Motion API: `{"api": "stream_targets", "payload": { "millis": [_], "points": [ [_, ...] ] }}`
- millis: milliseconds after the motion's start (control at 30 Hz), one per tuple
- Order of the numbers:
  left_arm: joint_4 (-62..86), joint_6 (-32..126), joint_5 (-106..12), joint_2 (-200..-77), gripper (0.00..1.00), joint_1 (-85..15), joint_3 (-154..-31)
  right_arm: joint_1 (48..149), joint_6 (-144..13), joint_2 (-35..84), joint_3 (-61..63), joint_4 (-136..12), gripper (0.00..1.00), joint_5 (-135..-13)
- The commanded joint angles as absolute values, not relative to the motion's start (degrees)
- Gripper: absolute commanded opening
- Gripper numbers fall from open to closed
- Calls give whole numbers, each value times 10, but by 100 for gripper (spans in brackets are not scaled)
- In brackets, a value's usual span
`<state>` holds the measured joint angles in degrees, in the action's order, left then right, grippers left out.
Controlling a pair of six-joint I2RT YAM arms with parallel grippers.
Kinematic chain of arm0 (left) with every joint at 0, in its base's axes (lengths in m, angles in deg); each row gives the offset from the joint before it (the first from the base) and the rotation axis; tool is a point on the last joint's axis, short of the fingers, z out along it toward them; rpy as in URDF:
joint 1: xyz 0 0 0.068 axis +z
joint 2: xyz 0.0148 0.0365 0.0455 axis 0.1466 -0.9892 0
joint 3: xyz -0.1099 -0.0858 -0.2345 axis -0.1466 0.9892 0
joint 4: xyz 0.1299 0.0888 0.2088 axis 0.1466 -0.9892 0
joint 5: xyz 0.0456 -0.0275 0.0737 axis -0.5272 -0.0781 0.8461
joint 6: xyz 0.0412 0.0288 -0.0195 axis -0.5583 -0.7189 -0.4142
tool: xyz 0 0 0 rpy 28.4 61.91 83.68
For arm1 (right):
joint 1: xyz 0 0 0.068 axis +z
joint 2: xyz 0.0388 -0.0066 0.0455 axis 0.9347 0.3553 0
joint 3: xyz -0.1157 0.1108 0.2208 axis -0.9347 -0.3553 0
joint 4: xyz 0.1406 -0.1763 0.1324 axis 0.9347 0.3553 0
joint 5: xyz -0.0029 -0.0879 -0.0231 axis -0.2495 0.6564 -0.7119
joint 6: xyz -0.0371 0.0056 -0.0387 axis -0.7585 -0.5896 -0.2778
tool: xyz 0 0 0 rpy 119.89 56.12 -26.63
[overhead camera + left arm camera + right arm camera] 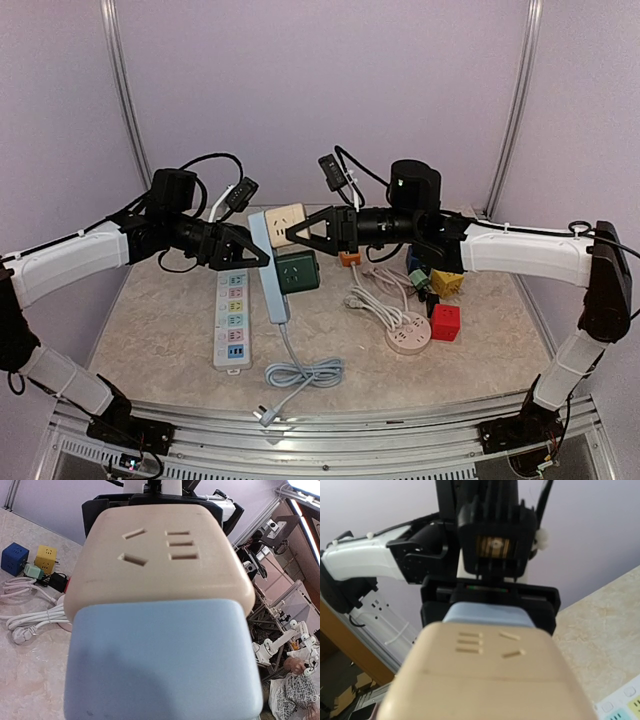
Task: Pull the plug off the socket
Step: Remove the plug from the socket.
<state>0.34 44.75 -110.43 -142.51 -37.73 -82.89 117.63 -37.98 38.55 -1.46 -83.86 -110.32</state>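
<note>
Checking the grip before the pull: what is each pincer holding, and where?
Left pincer clamps the light-blue plastic power strip near its raised end; right pincer straddles the beige square plug block, firm grip unclear.

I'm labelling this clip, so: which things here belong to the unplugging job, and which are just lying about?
In the job: beige adapter plug, blue power strip, left gripper, right gripper.
Lying about: white power strip, green cube socket, red cube, yellow cube, round white socket.
</note>
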Motion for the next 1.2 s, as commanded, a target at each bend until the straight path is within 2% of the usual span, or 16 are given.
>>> {"api": "stream_targets", "payload": {
  "millis": [0,767,933,1167],
  "points": [
    [-19,418,-1146,-1412,0,-392,-864,1154,-393,366,-14,-823,0,-1087],
    [7,457,-1085,-1427,0,-373,-857,1161,-454,335,-21,-735,0,-995],
    [12,455,-1109,-1427,0,-373,-854,1160,-455,334,-23,-740,0,-1011],
    [8,442,-1159,-1424,0,-380,-856,1160,-450,319,-32,-792,0,-1098]
  ]
}}
